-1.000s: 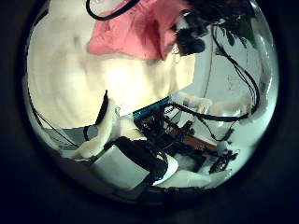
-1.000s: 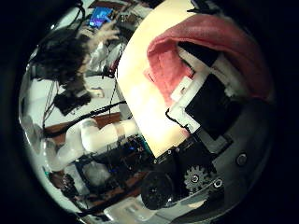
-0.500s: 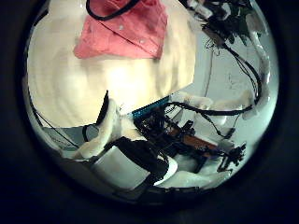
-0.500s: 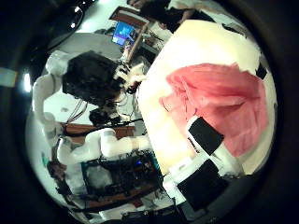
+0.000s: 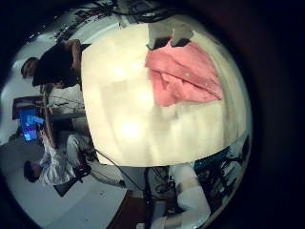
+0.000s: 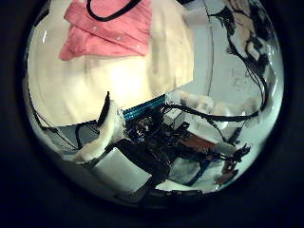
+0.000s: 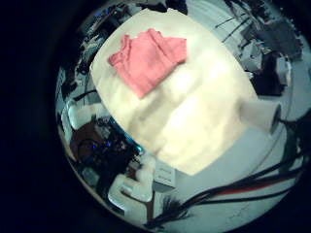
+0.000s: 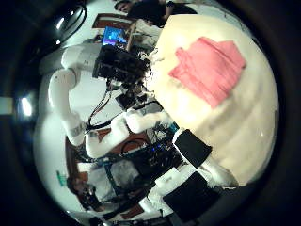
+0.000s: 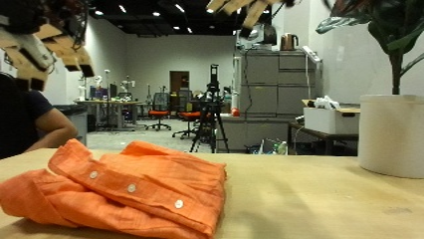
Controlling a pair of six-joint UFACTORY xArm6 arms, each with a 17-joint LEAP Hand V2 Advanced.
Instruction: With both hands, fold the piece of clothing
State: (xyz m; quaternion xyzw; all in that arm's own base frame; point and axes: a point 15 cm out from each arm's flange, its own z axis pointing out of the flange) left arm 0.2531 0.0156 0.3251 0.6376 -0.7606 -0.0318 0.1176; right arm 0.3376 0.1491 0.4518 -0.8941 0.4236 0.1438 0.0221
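Note:
My left hand (image 9: 29, 35) and my right hand (image 9: 249, 8) hang at the outside view's top edge, high above the table and away from the shirt. The shirt is small in the left little finger side palm view (image 5: 183, 74), left thumb side palm view (image 6: 104, 28), right little finger side palm view (image 7: 146, 58) and right thumb side palm view (image 8: 209, 66). My left fingers (image 6: 103, 142) and right fingers (image 8: 199, 158) are relaxed and hold nothing.
A white plant pot (image 9: 391, 134) stands by the table's far side near my right hand; it also shows in the right little finger side palm view (image 7: 260, 115). Grey cabinets (image 9: 272, 95) stand behind the table.
My right palm camera has drawn back from the shirt, so my right hand has risen. One second ago my right fingers were on the shirt; now they are off it.

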